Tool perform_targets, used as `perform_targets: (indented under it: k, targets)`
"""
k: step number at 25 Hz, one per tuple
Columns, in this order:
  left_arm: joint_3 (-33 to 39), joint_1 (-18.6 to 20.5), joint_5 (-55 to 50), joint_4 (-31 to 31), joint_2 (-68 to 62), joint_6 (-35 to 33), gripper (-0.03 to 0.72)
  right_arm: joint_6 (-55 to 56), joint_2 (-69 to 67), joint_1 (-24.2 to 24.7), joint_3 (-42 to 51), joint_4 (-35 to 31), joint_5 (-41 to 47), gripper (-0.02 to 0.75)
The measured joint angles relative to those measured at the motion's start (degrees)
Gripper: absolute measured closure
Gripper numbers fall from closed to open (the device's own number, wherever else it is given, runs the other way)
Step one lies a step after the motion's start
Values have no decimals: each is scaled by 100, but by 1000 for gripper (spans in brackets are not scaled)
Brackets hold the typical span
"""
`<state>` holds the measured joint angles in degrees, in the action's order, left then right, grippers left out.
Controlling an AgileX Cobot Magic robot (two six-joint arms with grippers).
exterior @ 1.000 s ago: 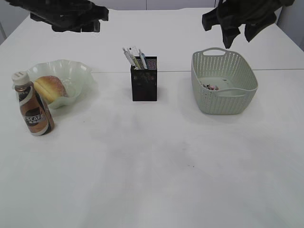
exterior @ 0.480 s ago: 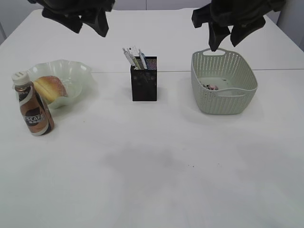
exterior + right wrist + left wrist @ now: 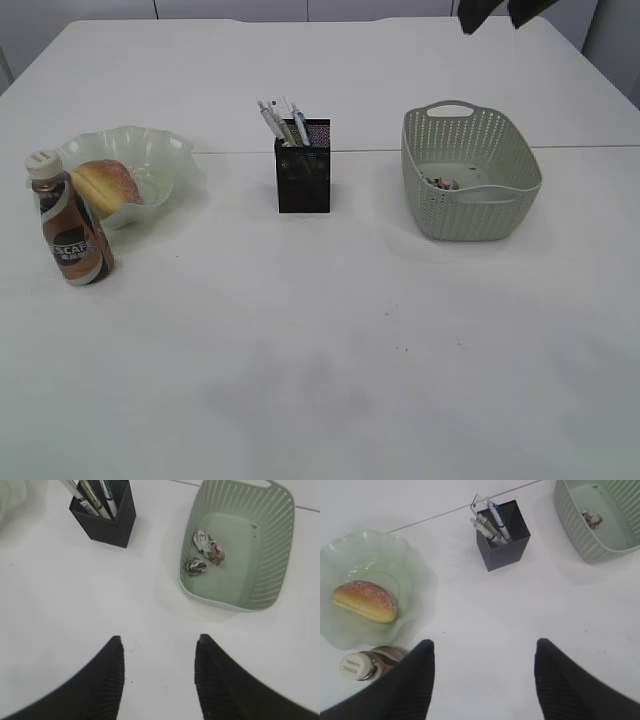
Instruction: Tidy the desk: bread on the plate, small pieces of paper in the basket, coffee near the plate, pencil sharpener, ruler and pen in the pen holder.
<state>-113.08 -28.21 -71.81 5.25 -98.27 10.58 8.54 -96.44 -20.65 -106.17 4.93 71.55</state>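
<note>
The bread point(image 3: 105, 185) point(image 3: 365, 601) lies in the pale green wavy plate point(image 3: 165, 150) point(image 3: 415, 565) at the left. Beside the plate's front stands the brown coffee bottle point(image 3: 70, 232) point(image 3: 362, 664). A black mesh pen holder point(image 3: 303, 178) point(image 3: 504, 535) point(image 3: 105, 517) in the middle holds pens and a ruler; the pencil sharpener cannot be made out. Crumpled paper pieces point(image 3: 205, 550) point(image 3: 441, 183) lie in the green basket point(image 3: 470, 215) point(image 3: 280, 535) point(image 3: 585, 550). My left gripper point(image 3: 483, 647) hangs open and empty high above the table. My right gripper point(image 3: 159, 644) is likewise open and empty.
The white table point(image 3: 330, 340) carries only these things. A seam line point(image 3: 230, 152) runs across it behind the plate and holder. The right arm's dark tip point(image 3: 495, 12) shows at the top edge of the exterior view.
Both arms have risen out of the exterior view; the left one is gone from it, only a tip of the right remains. The left jaws have spread wider.
</note>
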Motion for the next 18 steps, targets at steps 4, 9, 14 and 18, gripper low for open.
perform_targets:
  k: [4, 9, 14, 18]
  targets:
    - [315, 0, -13, -38, 588, -10, 229, -9, 513, 0, 14, -19, 9, 399]
    - [876, 0, -40, -182, 1572, -10, 229, -9, 1563, 0, 440, -24, 31, 400]
    - [1192, 0, -49, -590, 2575, -10, 230, -123, 2921, 0, 1381, -24, 52, 400]
    - [1408, 0, -62, -641, 3268, -111, 230, -319, 4294, 0, 2382, -24, 75, 403]
